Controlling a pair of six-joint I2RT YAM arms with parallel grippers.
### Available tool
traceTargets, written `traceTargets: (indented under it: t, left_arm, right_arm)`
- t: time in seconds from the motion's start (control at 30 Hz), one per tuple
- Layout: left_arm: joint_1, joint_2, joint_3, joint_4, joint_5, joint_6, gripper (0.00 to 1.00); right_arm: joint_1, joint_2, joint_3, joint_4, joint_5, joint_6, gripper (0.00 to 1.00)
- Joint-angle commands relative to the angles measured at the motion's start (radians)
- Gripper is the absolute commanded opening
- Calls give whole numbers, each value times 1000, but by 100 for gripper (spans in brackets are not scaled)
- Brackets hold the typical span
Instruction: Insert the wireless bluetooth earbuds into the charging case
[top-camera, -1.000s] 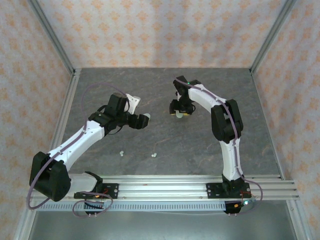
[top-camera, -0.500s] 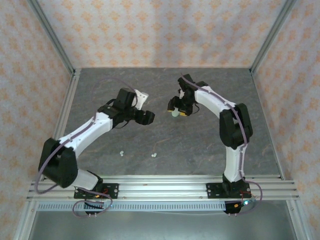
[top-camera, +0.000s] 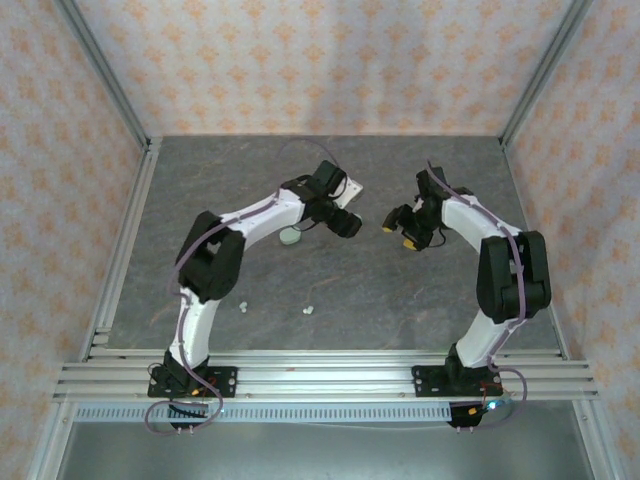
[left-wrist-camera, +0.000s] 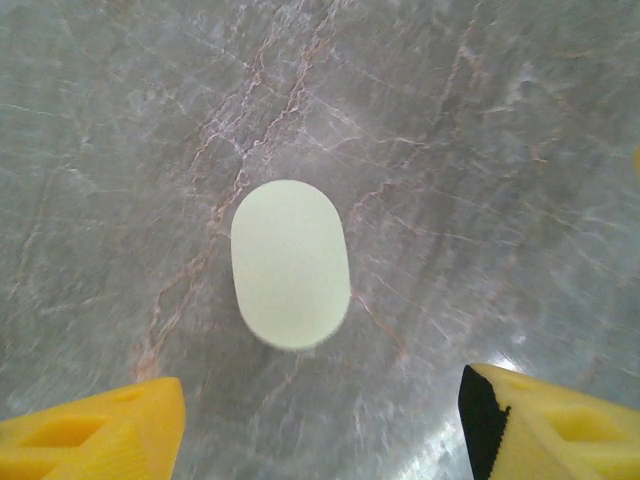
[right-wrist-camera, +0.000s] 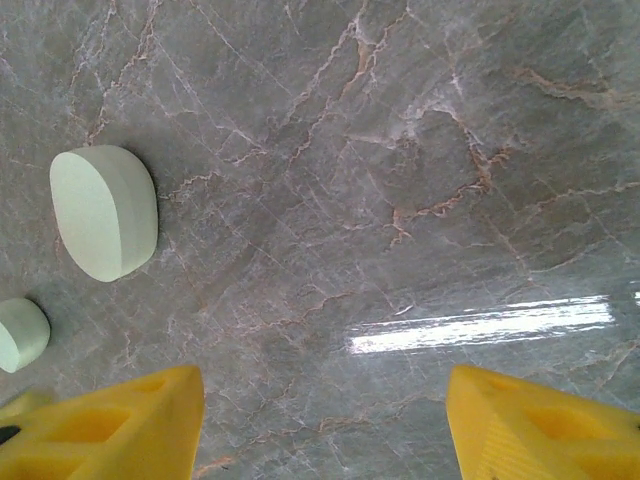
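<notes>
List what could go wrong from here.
1. The case below the open left hand looks shut, so no earbud can go in yet.
2. The earbuds are tiny and lie far from both hands; a wide hand may flick them away.
3. The right hand hangs close to the left hand; they may collide.

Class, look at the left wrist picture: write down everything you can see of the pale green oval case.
The case is a pale green oval, smooth and matte like plastic; no seam, mark or opening shows on its upturned face. It lies flat on the grey veined table, long axis almost up the view, soft shadow around it. The left gripper is open, its yellow fingers nearer the camera and clear of it; only the table touches it.
</notes>
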Motion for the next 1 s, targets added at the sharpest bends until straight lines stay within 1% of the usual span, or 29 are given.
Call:
traceTargets:
  t: [0.0,0.3,0.4,0.53,0.67,0.8,0.87,0.97]
  left_arm:
    - [-14,63,106,-123,-61,11,73]
    - [-41,186,203,-164,-64,7,73]
    - [-41,212,223,-163,-71,11,71]
    - [-41,243,242,-146,-78,34,66]
    - [-39,266,268,-150,-72,54,55]
    - [-37,262,254,-136,-48,74,40]
    - [-36,249,233,-122,-29,83,33]
    - [-32,207,176,-81,5,93,28]
  right_arm:
    - [-12,-42,-9,34,-13,-8,65]
    - [-16,-17,16,33,-25,-30,65]
    - [-18,-14,15,36,-30,-29,65]
    - [-18,-18,5,46,-38,-22,65]
    - [-18,-24,-8,54,-47,-14,65]
    - [-18,-35,-19,63,-53,-6,65]
    - [-19,-39,-22,68,-62,-2,65]
    - [-22,-46,-29,81,-90,12,65]
